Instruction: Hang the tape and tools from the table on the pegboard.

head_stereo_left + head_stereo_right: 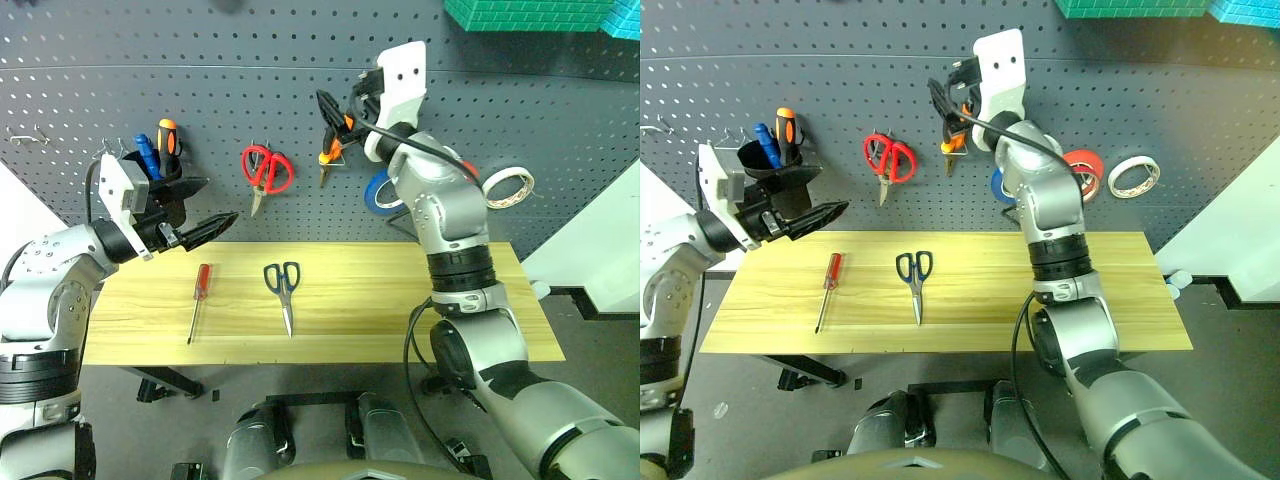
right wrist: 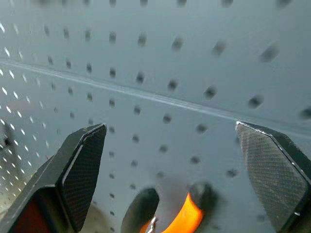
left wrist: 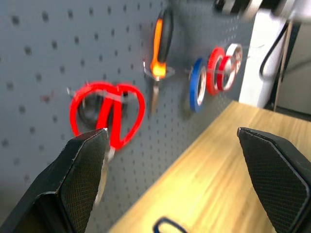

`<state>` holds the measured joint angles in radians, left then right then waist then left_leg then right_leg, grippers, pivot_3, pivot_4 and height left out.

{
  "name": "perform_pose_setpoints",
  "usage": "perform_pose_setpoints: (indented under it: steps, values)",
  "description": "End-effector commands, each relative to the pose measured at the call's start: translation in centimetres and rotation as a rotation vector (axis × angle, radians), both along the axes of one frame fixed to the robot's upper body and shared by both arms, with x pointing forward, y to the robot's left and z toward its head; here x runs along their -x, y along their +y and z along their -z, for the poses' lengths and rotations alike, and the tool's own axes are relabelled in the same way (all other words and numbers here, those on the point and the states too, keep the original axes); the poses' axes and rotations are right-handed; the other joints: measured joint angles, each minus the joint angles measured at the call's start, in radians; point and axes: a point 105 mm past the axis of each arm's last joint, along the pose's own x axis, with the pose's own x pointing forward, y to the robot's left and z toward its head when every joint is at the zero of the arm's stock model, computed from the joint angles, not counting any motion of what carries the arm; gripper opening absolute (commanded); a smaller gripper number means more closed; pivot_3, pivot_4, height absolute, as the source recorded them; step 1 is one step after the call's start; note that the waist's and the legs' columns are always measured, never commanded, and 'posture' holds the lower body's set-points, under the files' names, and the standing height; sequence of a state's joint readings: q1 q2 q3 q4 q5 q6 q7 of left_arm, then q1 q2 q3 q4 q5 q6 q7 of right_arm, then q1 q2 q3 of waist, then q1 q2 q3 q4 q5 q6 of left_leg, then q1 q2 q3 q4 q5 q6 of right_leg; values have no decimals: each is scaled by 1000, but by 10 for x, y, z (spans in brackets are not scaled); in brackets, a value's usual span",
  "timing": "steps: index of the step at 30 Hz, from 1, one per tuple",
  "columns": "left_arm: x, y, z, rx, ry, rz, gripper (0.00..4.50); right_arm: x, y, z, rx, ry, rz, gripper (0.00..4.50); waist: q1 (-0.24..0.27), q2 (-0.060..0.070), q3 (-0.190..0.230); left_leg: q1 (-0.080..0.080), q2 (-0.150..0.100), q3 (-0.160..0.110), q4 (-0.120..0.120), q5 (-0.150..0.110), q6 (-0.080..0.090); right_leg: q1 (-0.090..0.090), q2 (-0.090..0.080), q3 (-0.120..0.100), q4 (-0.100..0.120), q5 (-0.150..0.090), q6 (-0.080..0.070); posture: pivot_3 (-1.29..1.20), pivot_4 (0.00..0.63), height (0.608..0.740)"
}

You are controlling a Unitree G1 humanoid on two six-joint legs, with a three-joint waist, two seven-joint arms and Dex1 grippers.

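The right pincer [image 1: 335,112] stands raised against the pegboard [image 1: 560,120], its black fingers spread wide and empty, just above the pliers [image 1: 331,150] with orange-and-black handles, which hang on a hook there. Beside the pliers hang the red-handled scissors [image 1: 266,172] on one side and a blue roll [image 1: 380,192] on the other; the right arm covers part of the blue roll and most of a red-orange roll [image 1: 1083,172] behind it. Further right, the whitish tape [image 1: 508,186] hangs on the board.

The left pincer [image 1: 205,230] hovers level over the left end of the bench [image 1: 400,310], fingers parted and holding nothing. Close behind it a black holder [image 1: 170,185] on the board carries the blue and orange-handled screwdrivers [image 1: 158,148].

On the bench lie the red-handled screwdriver [image 1: 198,297] and, well apart to its right, the dark-handled scissors [image 1: 283,290], blades pointing toward the near edge. Nothing lies between either pincer and these two.
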<state>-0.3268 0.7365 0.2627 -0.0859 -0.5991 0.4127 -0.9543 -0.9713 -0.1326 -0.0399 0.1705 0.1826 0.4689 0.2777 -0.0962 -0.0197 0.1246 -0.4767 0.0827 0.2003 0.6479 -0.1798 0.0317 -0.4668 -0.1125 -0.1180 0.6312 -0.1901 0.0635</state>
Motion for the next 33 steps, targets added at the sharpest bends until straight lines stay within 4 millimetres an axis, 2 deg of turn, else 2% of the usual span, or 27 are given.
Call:
perform_pose_setpoints:
  steps: [1, 6, 11, 14, 16, 18, 22, 24, 27, 30, 33]
  values:
    - [5, 4, -1, -34, -1, -25, 4500, 15, -15, -11, -2, -14, -69, 4467, 3, 0, 0, 0, 0, 0, 0, 0, 0, 0, 0, 0, 0, 0, 0, -51, 67, 730]
    - [11, 3, 10, -14, 50, -69, 4500, 45, -30, 10, 52, 154, -352, 4467, 7, 0, 0, 0, 0, -4, 0, 0, 1, 0, -1, 0, -1, 0, 0, -50, 74, 730]
    - [7, 5, 27, -17, 105, -176, 4500, 73, -35, 38, 182, 295, -545, 4467, 15, 0, 0, 1, 0, -5, 0, -3, 6, 0, -1, 0, -1, -1, -1, -51, 81, 730]
    - [4, 0, 38, -12, 144, -225, 4500, 95, -33, 61, 267, 359, -681, 4467, 26, 0, 0, 1, 1, -5, 0, -4, 7, 0, 0, 0, -1, -3, -5, -50, 87, 730]
    - [1, -6, 52, -13, 203, -275, 4500, 102, -35, 80, 304, 415, -739, 4467, 31, 0, 0, 1, 1, -5, 1, -4, 7, 1, 0, 0, -1, -3, -6, -45, 94, 730]
    - [-2, -11, 64, -13, 252, -326, 4500, 103, -37, 94, 313, 449, -764, 4467, 38, 0, 0, 1, 1, -6, 1, -5, 8, 2, -1, -1, -2, -3, -6, -39, 106, 730]
    - [-7, -28, 82, -2, 306, -374, 4500, 92, -54, 129, 367, 530, -737, 4467, 55, 0, 1, 1, 1, -6, 2, -5, 8, 2, -2, -1, -2, -4, -6, -20, 130, 730]
    - [-9, -38, 90, 10, 341, -384, 4500, 93, -57, 134, 393, 512, -765, 4467, 63, 1, 2, 1, 1, -6, 2, -5, 9, 2, -2, -1, -2, -5, -8, -21, 144, 730]
    - [-15, -48, 102, 9, 381, -428, 4500, 81, -62, 143, 409, 543, -716, 4467, 73, 3, 7, 1, 1, -7, 3, -5, 9, 2, -3, -1, -2, -5, -8, -29, 177, 730]
    - [-17, -60, 116, -10, 440, -453, 4500, 78, -68, 155, 473, 556, -701, 4467, 79, 5, 14, 2, 1, -8, 4, -5, 9, 2, -3, -1, -2, -6, -10, -36, 210, 730]
    - [-22, -66, 126, -46, 479, -534, 4500, 73, -72, 159, 493, 566, -686, 4467, 82, 7, 41, 6, 0, -9, 4, -6, 10, 3, -5, -1, -2, -6, -10, -42, 237, 730]
